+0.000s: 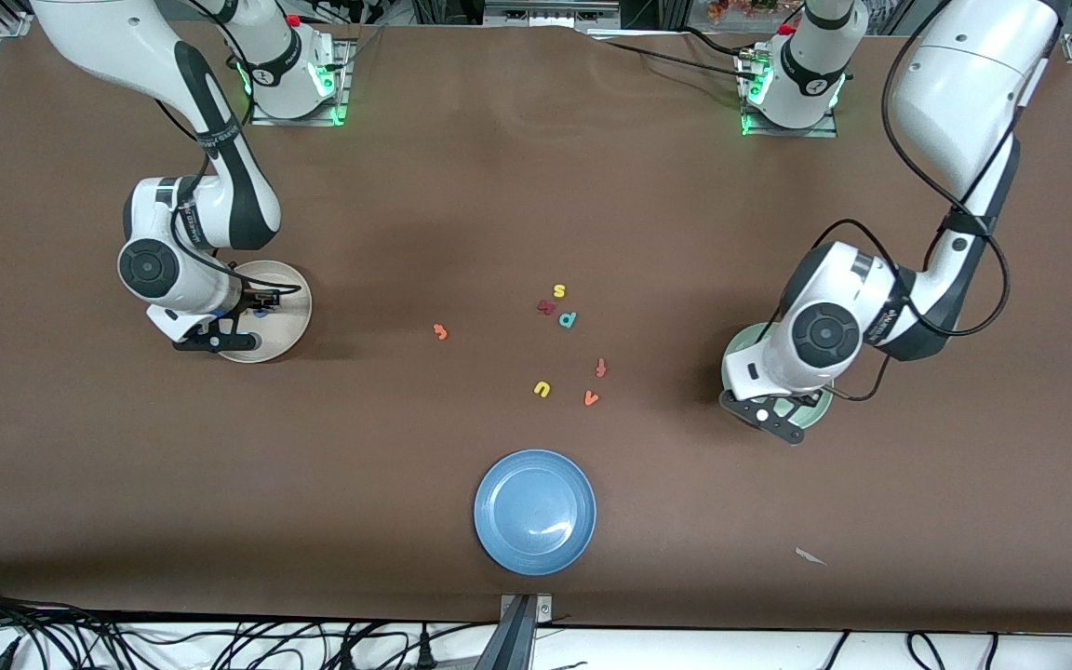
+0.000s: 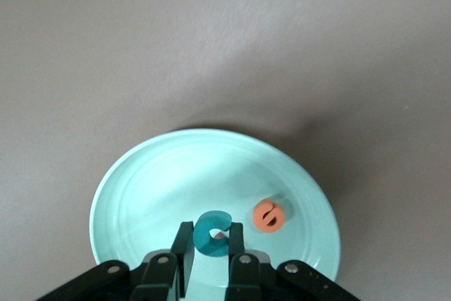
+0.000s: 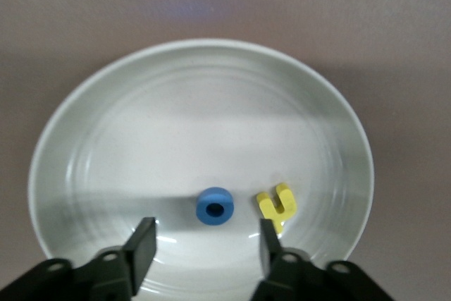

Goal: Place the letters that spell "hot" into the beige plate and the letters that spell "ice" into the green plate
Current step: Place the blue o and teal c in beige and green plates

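Beige plate (image 3: 63, 146) already has the blue o (image 3: 214, 206) and yellow h (image 3: 276, 206) lying in it, and my right gripper (image 3: 204, 241) hangs just above them with its jaws spread, nothing in them. My left gripper (image 2: 209, 248) is over the green plate (image 2: 141, 181), clamped on the teal c (image 2: 212, 232), with the orange e (image 2: 268, 215) resting in the plate beside it. So four letters are sorted or nearly. Left to fetch, I reckon: the letters still out on the table.
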Action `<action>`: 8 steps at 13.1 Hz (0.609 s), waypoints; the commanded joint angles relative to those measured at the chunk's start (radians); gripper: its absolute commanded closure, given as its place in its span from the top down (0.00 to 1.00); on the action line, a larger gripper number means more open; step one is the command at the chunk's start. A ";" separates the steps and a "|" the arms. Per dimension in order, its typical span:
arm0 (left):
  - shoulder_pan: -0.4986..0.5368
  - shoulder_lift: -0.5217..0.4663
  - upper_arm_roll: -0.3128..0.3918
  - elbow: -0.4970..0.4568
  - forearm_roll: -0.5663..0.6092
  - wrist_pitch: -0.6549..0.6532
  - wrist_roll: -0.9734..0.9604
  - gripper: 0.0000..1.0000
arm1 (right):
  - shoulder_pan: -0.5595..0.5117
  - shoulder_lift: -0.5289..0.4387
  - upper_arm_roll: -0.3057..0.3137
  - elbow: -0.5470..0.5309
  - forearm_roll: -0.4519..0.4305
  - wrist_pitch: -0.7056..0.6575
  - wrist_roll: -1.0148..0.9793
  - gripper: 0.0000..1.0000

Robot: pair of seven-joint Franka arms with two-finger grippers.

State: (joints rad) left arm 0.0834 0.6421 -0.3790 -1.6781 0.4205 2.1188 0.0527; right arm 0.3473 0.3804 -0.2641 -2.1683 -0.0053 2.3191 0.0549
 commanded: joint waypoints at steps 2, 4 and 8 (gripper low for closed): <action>0.042 -0.013 -0.020 -0.104 0.030 0.134 0.018 0.28 | -0.001 -0.040 0.092 0.097 0.021 -0.058 0.038 0.99; 0.042 -0.013 -0.020 -0.100 0.032 0.135 0.019 0.93 | 0.001 -0.038 0.175 0.149 0.021 -0.066 0.092 0.99; 0.045 -0.087 -0.021 -0.078 0.020 0.090 0.024 1.00 | 0.012 0.017 0.327 0.195 0.010 -0.035 0.080 0.99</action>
State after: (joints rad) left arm 0.1120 0.6201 -0.3838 -1.7488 0.4205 2.2415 0.0653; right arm 0.3620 0.3550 0.0120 -2.0030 -0.0011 2.2729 0.1398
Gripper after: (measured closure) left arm 0.322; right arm 0.004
